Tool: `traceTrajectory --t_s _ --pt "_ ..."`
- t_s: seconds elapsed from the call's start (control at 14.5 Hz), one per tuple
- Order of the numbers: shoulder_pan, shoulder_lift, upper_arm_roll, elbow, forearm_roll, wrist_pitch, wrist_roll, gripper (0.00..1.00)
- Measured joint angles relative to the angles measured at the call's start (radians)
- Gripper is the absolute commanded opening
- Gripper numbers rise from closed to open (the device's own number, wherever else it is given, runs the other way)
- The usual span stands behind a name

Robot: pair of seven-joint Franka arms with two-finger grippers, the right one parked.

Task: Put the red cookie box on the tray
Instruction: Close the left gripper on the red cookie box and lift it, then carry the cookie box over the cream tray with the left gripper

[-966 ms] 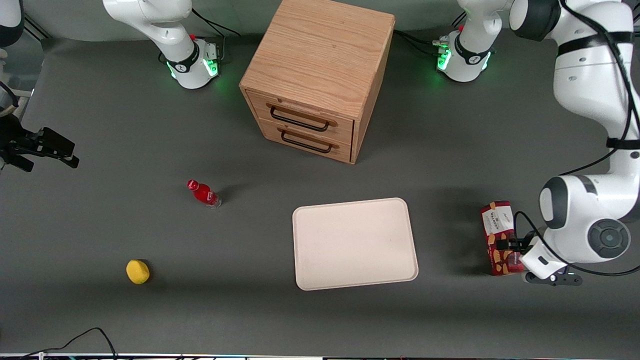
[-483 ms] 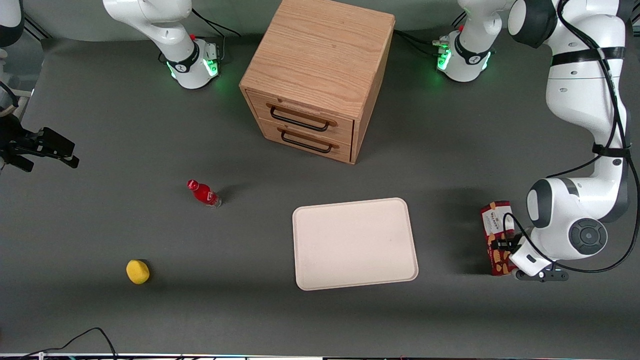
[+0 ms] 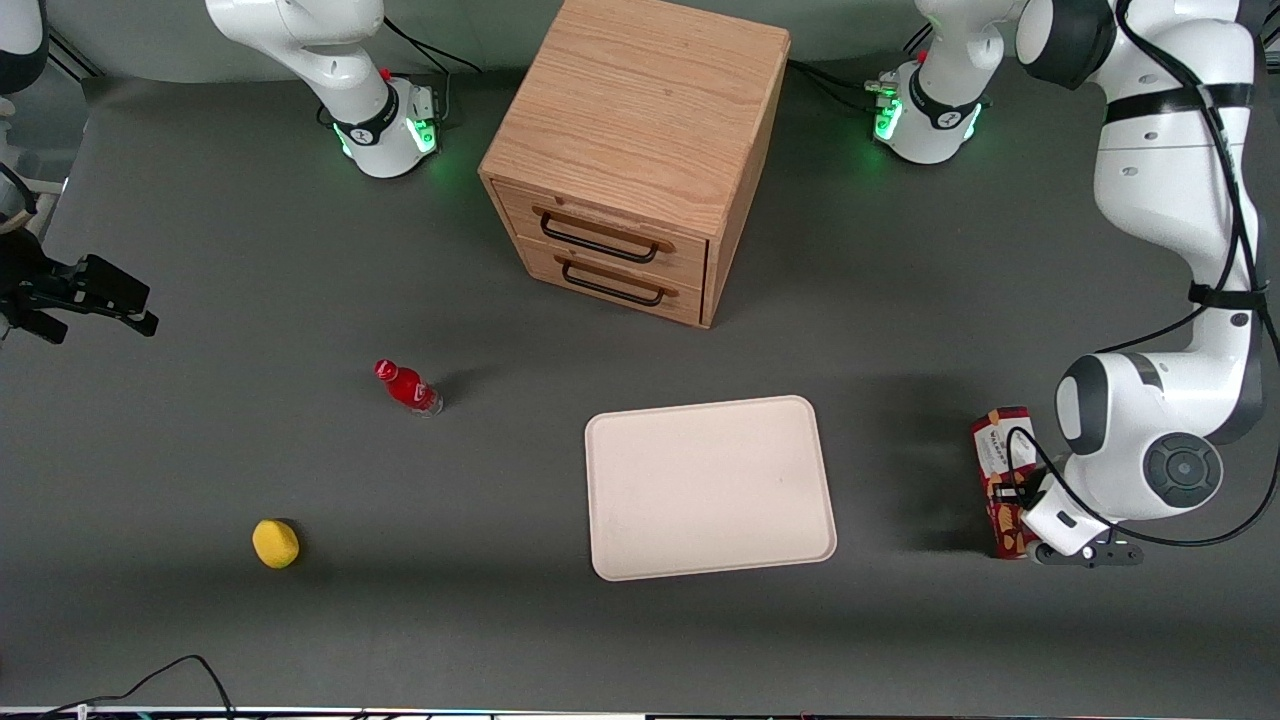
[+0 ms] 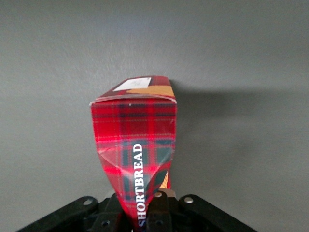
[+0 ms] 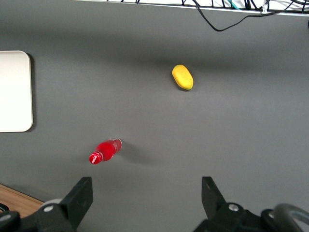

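Observation:
The red cookie box (image 3: 999, 452), a tartan carton marked SHORTBREAD (image 4: 136, 140), is at the working arm's end of the table, beside the tray and apart from it. My left gripper (image 3: 1019, 497) is shut on the box's near end, and the carton is pinched in between the fingers (image 4: 141, 205). The box looks narrow and tipped up on edge. Its end farthest from the gripper shows a white label patch. The cream tray (image 3: 710, 486) lies flat with nothing on it, nearer the table's middle than the box.
A wooden two-drawer cabinet (image 3: 630, 150) stands farther from the front camera than the tray. A small red bottle (image 3: 407, 387) and a yellow object (image 3: 275, 543) lie toward the parked arm's end. Cables run along the table's near edge.
The gripper has closed in on the box. The box has shifted slightly toward the working arm.

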Motion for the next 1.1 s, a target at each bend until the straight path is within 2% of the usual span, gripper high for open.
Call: traceTrajectory --t_s 0.21,0.48,0.76,1.1 --pt "-0.017 -0.099 -0.019 0.071 -0.001 -0.172 -0.017 0.00" --pt "-0.115 -0.205 -0.044 0.145 -0.002 -0.352 -0.204 0.00" --pt "-0.240 -0.192 -0.076 0.149 -0.002 -0.353 -0.416 0.00" --pt "-0.317 -0.083 -0.082 0.145 0.000 -0.223 -0.453 0.00"
